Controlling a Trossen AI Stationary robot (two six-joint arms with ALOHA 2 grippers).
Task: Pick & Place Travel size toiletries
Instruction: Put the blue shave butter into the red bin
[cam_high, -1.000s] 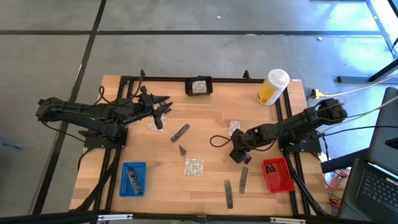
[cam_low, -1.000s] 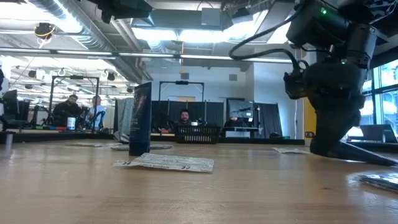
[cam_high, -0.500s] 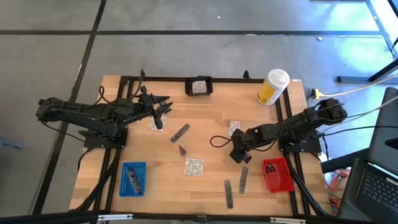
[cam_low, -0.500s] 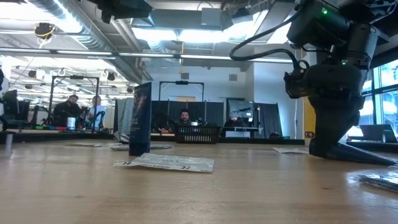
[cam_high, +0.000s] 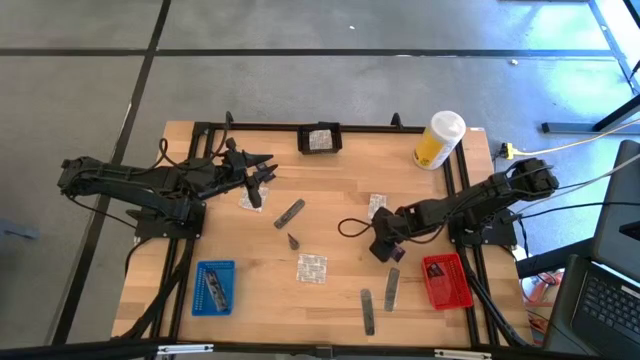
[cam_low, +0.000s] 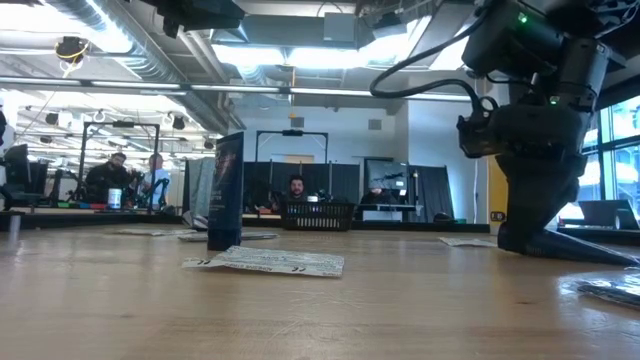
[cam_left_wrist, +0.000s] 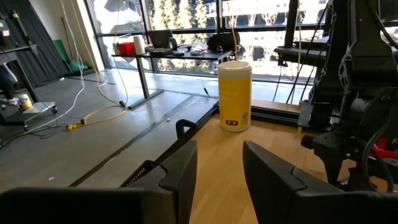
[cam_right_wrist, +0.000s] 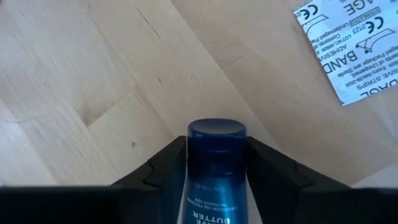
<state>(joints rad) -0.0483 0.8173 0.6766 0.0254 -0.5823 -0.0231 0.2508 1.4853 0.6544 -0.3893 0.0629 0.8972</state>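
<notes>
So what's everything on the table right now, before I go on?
foil sachets: four, silvery-white; one in the black holder at the back edge, one by the left claw, two mid-table
grey sticks: three; one mid-table, two near the front
small dark tube: one, mid-table
blue tube: one, at the right claw
yellow container: one, white cap, back right
blue tray: one, front left
red tray: one, front right
left claw: open, empty, back left
right claw: right of centre, around the blue tube
</notes>
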